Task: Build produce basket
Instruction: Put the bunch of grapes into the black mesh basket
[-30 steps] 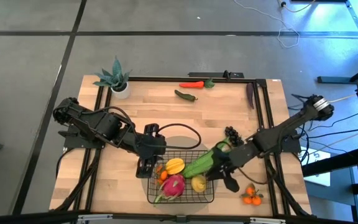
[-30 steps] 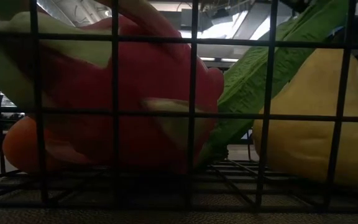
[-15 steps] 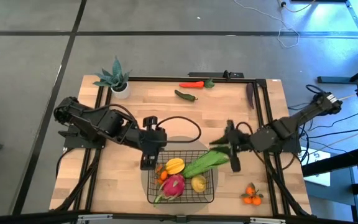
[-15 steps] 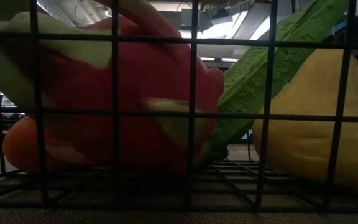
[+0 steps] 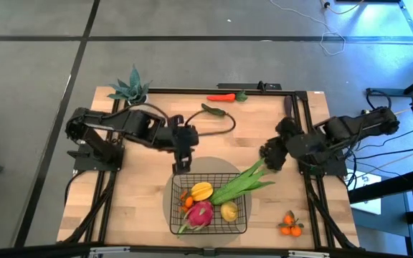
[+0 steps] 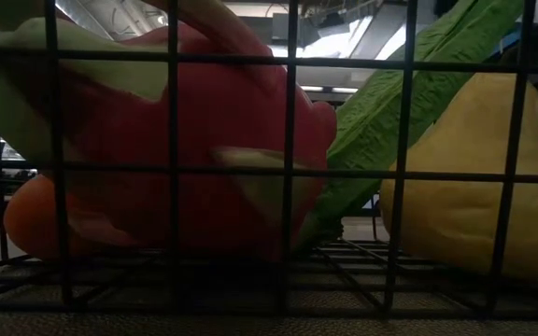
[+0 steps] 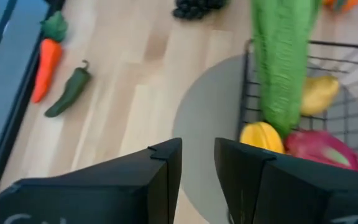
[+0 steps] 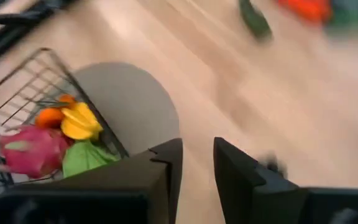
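High view looks straight down on whole desk (image 5: 149,208); low view sits close behind basket (image 6: 288,168) mesh; both wrist views share basket.

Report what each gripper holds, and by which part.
Nothing. The left gripper and the right gripper each show a narrow empty gap between their fingers; the leafy stalks lie free across the basket.
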{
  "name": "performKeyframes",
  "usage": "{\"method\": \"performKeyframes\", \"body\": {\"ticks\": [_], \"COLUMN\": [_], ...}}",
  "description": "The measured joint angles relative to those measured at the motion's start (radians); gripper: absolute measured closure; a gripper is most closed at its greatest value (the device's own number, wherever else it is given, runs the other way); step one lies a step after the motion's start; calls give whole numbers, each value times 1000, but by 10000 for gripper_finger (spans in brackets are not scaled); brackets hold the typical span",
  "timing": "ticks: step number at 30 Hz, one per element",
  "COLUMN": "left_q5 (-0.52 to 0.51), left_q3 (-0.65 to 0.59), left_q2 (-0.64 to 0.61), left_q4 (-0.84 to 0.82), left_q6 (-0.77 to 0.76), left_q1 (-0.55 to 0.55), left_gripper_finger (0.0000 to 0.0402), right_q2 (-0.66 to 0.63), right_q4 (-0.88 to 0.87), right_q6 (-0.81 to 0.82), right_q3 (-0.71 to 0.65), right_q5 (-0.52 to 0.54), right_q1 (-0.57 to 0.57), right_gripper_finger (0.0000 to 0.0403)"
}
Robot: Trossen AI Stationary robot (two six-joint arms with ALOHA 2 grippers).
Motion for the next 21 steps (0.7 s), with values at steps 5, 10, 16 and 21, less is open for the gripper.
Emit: {"method": "performKeyframes", "body": {"ticks": [5, 10, 16, 21], "left_q5": [0, 21, 132, 219], "left_q3": [0, 0, 0, 0], "left_q2": [0, 0, 0, 0], "left_q4": [0, 1, 31, 67], "left_q6": [0, 0, 32, 66], "left_q1": [68, 122, 159, 181], "left_gripper_finger": [318, 318, 318, 318], "right_q2": [4, 8, 8, 8], "right_q4": [-196, -232, -170, -13], "right_q6": [290, 350, 335, 241], "right_q3": [-11, -125, -282, -394], "right_q5": [-214, -326, -375, -383], "right_q1": [-76, -147, -242, -293], "right_gripper_finger": [323, 323, 323, 323]}}
